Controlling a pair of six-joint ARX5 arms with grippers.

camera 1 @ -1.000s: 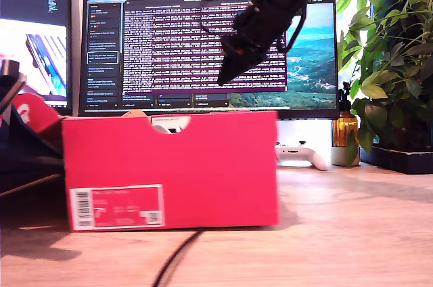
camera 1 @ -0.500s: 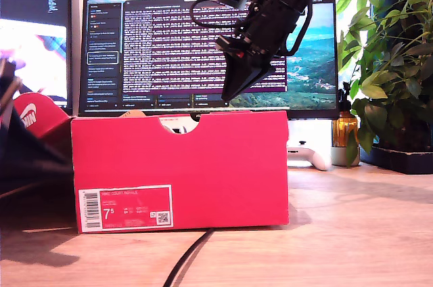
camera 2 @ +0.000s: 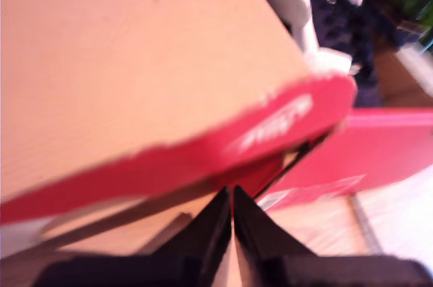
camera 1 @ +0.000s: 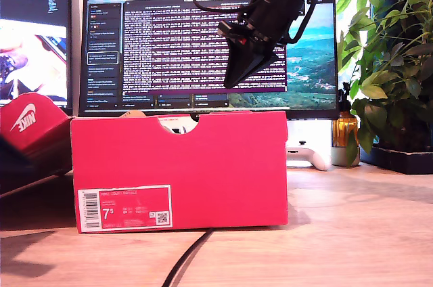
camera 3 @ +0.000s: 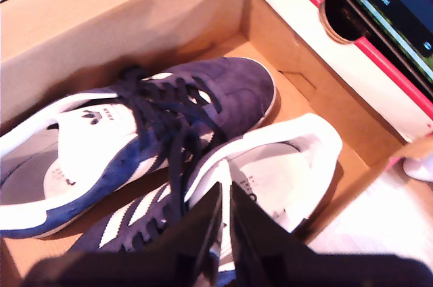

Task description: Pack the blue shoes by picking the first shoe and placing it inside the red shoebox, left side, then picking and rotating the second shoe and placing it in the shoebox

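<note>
The red shoebox [camera 1: 203, 165] stands open on the wooden table, its "7.5" label facing the exterior camera. Both blue shoes lie inside, heel to toe: one shoe [camera 3: 169, 118] against the far wall, the other shoe [camera 3: 270, 165] beside it. My second gripper [camera 1: 231, 82] hangs above the box, tilted down and shut with nothing in it; its fingers [camera 3: 203, 233] sit over the laces. My first gripper [camera 2: 232, 199] is shut just under the red rim of the lid [camera 2: 135, 63]. That lid [camera 1: 27, 121], with its white swoosh, leans at the exterior view's left.
A wide monitor [camera 1: 169, 43] stands behind the box. A white game controller [camera 1: 304, 155], an amber bottle [camera 1: 345, 131] and a leafy plant [camera 1: 392, 63] are at the exterior view's right. A black cable [camera 1: 189, 260] runs along the table in front of the box.
The box slid a little toward the exterior view's right. The second gripper dipped toward the box, then rose. At the exterior view's left, a dark shape withdrew and the lid came into fuller view.
</note>
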